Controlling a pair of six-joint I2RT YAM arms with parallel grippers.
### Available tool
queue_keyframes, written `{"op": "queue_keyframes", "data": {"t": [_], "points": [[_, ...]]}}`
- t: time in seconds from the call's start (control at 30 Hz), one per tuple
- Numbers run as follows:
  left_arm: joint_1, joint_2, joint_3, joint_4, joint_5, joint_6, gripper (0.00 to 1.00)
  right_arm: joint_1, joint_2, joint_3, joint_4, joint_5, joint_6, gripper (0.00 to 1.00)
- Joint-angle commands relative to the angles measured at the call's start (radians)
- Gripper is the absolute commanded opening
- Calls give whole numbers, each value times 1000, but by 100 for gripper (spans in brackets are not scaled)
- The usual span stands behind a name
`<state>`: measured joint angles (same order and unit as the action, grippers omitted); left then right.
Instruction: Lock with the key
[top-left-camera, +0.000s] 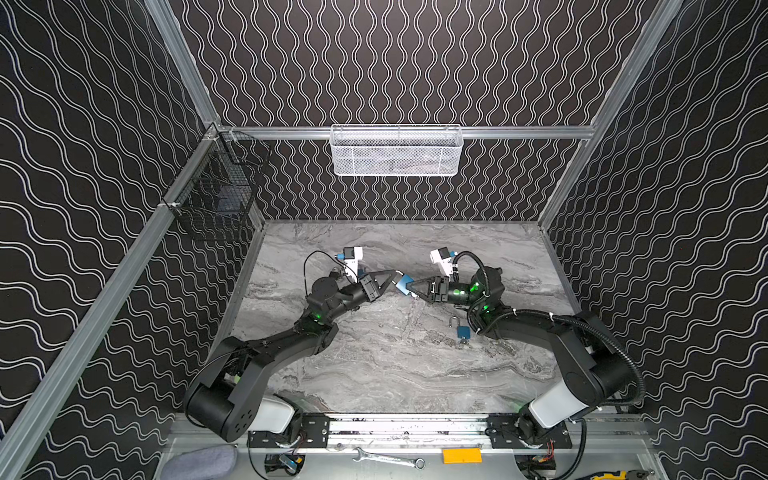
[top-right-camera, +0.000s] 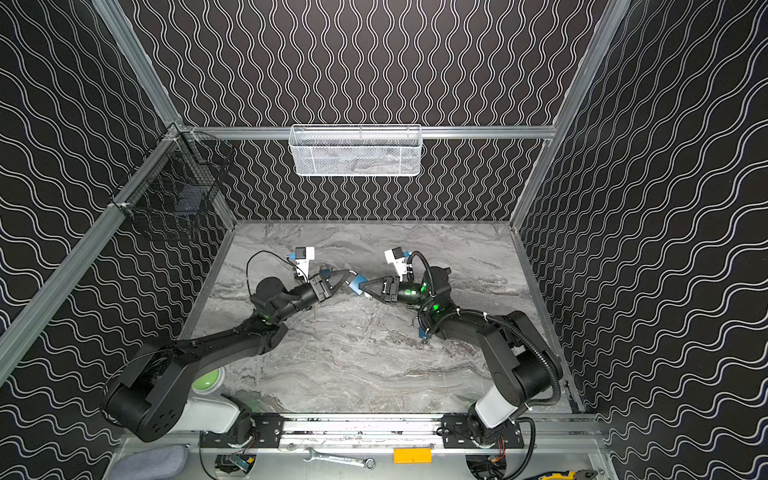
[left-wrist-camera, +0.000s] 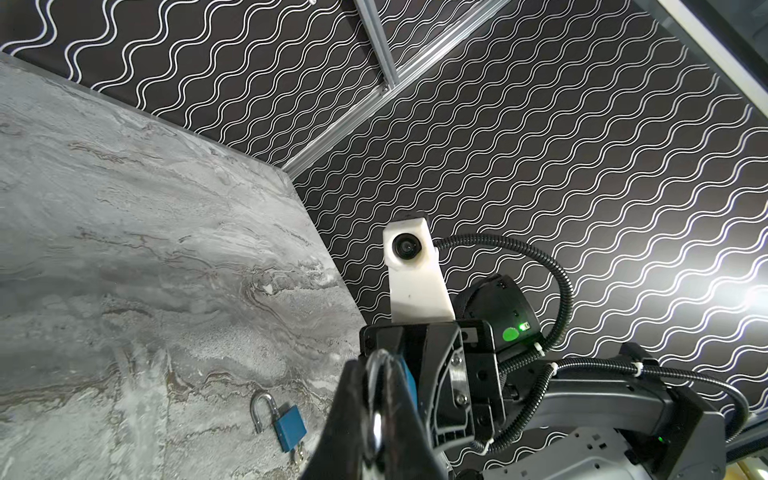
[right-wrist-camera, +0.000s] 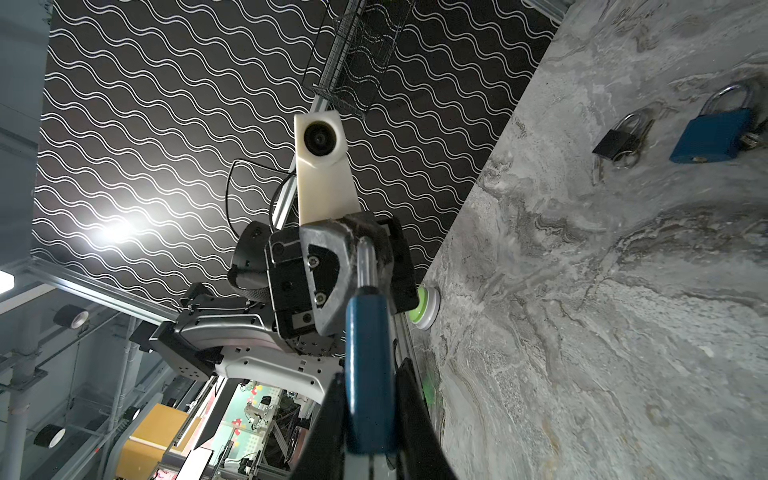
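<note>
Top views: I log the held padlock (top-left-camera: 402, 285) (top-right-camera: 357, 285), blue, aloft over mid-table (top-left-camera: 374, 374), pinched between left gripper (top-left-camera: 397, 276) and right gripper (top-left-camera: 412, 286). A spare padlock (top-left-camera: 463, 331), shackle open, lies right of centre by the right arm.

Left wrist: left gripper (left-wrist-camera: 376, 415) clenched on the held padlock's silver shackle (left-wrist-camera: 376, 370). Spare padlock (left-wrist-camera: 289, 426) flat on the table, key (left-wrist-camera: 298, 454) at its base.

Right wrist: right gripper (right-wrist-camera: 370, 415) grasping the blue body (right-wrist-camera: 369, 365). Black padlock (right-wrist-camera: 615, 143) and a loose blue padlock (right-wrist-camera: 710, 137) lie side by side on the table.
</note>
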<state>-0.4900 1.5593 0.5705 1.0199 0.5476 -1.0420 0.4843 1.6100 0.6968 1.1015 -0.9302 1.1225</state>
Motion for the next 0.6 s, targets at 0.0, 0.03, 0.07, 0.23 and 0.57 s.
{"op": "queue_keyframes", "data": {"t": [0.0, 0.03, 0.07, 0.23, 0.57], "points": [[-15, 8, 12, -61, 347, 46, 0, 2, 3, -2, 31, 179, 36, 0], [-12, 11, 14, -60, 348, 43, 0, 3, 1, -7, 32, 177, 38, 0], [-9, 15, 15, -55, 348, 38, 3, 3, 0, -10, 37, 173, 40, 0], [4, 41, 20, -33, 332, 28, 17, 3, -22, -24, 10, 169, 29, 0], [26, 83, 45, -20, 327, 10, 22, 3, -35, -57, 6, 159, 13, 0]]}}
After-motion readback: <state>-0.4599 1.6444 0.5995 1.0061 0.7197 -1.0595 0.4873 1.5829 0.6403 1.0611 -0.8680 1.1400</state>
